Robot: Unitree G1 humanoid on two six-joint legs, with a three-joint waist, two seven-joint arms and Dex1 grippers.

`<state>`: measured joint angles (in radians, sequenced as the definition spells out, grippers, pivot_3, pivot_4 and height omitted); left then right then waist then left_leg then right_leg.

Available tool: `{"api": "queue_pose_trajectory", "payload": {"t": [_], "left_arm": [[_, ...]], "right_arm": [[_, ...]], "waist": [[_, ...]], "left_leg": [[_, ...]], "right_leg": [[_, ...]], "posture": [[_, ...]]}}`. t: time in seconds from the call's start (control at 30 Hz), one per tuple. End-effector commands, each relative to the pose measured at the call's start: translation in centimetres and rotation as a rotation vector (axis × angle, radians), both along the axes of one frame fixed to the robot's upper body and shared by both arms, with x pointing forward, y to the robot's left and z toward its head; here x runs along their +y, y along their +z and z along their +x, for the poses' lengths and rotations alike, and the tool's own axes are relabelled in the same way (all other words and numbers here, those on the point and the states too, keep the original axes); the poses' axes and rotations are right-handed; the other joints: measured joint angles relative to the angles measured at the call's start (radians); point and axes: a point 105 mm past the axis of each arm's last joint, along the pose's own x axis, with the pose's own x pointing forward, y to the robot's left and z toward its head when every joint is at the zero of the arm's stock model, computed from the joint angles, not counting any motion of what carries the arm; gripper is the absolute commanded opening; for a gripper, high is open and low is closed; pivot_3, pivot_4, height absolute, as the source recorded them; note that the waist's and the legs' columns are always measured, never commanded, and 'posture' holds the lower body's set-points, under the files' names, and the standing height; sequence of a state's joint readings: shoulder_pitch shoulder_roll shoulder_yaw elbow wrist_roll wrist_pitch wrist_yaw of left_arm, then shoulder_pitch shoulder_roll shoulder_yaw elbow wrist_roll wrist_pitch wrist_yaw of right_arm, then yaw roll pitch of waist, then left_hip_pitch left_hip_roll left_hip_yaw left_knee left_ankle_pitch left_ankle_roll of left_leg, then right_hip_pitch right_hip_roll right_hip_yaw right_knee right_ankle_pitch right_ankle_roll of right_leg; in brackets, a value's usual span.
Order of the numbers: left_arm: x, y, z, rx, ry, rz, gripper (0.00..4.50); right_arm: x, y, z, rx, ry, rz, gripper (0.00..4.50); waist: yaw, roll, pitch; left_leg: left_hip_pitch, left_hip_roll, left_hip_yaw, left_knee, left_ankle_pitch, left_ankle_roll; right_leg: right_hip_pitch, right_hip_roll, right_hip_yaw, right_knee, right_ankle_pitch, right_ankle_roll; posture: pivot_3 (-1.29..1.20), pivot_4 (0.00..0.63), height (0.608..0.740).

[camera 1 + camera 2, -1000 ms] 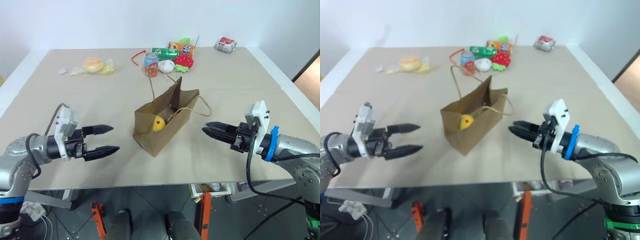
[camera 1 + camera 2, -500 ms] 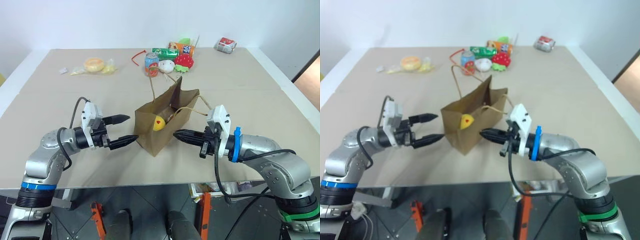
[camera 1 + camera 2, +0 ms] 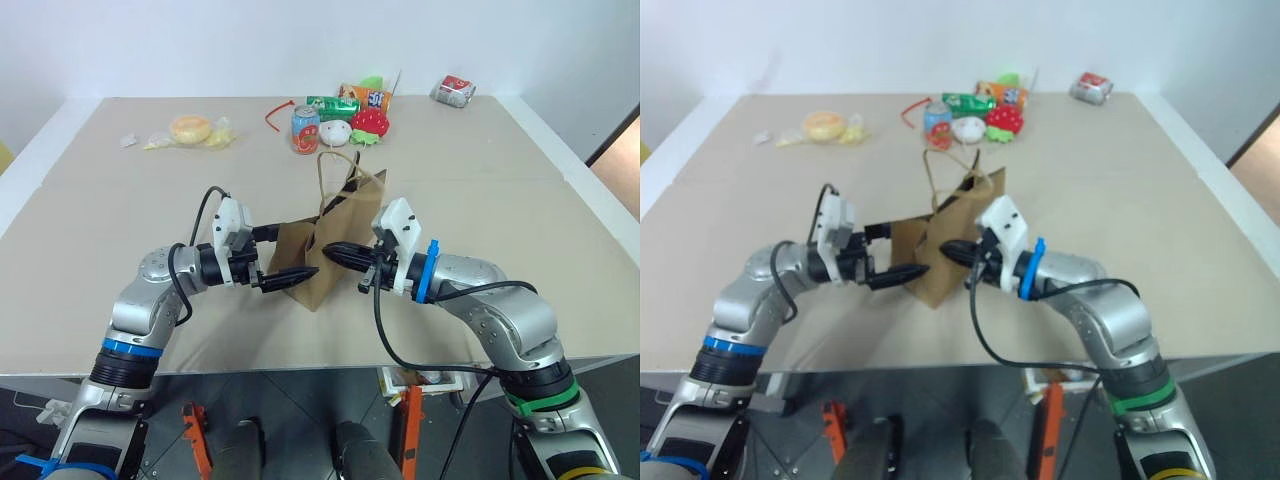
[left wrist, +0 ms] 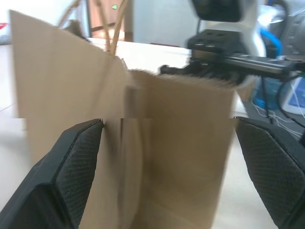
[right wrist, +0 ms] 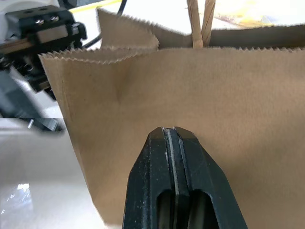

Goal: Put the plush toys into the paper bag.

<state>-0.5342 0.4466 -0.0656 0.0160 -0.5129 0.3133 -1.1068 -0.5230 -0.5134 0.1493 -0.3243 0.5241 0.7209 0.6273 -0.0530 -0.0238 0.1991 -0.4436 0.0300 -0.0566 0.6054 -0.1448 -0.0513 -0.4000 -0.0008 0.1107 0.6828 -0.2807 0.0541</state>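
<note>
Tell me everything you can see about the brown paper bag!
The paper bag is plain brown kraft paper with a zigzag-cut top edge and twisted tan cord handles sticking up. It stands upright near the middle of the table. The left tool, open, straddles one end, and the right tool, shut, presses against its side.

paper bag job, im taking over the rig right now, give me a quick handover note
Left gripper: open, its fingers astride one end of the paper bag.
Right gripper: shut, empty, tips at the bag's opposite side.
The bag stands on the table, pressed narrow between both grippers.
Inside the bag: cannot tell from here; neither plush toy can be seen now.
The strawberry plush, white plush and soda can sit at the far edge.
Left: check the bag's contents before going on.
</note>
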Motion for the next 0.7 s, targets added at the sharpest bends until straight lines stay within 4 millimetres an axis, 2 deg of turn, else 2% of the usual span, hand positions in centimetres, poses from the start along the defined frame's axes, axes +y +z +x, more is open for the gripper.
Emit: {"api": "queue_pose_trajectory", "payload": {"t": [0.03,0.23,0.4,0.5,0.7], "left_arm": [[-0.2,1.5,-2.2,-0.062,-0.103,0.03,4.5],[-0.5,2.3,-1.5,-0.101,-0.048,0.025,4.5],[-1.3,-0.1,1.0,-0.093,0.164,0.13,4.5],[-1.2,-0.4,1.6,-0.095,0.234,0.156,4.5],[-0.4,0.4,2.6,-0.068,0.381,0.193,4.5]], "right_arm": [[0.4,1.4,0.5,-0.064,-0.01,0.025,0.04],[0.4,1.7,1.0,-0.071,-0.022,0.038,0.04],[0.7,2.1,1.1,-0.078,-0.023,0.058,0.04],[0.6,2.1,1.0,-0.077,-0.028,0.058,0.04],[0.3,2.1,0.9,-0.073,-0.035,0.06,0.04]], "waist": [[0.0,0.0,0.0],[0.0,0.0,0.0],[0.001,0.0,0.0],[0.002,0.0,0.0],[0.002,0.0,0.0]], "left_leg": [[0.0,0.0,0.0,0.0,0.0,0.0],[0.0,0.0,0.0,0.0,0.001,0.0],[0.0,0.0,0.0,0.0,0.001,0.0],[0.0,0.0,0.0,0.0,0.001,0.0],[0.0,0.0,-0.001,0.001,0.002,0.0]], "right_leg": [[0.0,0.0,0.0,0.0,0.0,0.0],[0.0,0.0,0.0,0.0,0.001,0.0],[0.0,0.0,0.0,0.0,0.001,0.0],[0.0,0.0,0.0,0.0,0.001,0.0],[0.001,0.0,0.0,0.0,0.003,0.001]], "posture": [[0.0,0.15,0.74],[0.0,0.15,0.74],[0.0,0.15,0.74],[0.0,0.15,0.74],[0.0,0.15,0.74]]}}
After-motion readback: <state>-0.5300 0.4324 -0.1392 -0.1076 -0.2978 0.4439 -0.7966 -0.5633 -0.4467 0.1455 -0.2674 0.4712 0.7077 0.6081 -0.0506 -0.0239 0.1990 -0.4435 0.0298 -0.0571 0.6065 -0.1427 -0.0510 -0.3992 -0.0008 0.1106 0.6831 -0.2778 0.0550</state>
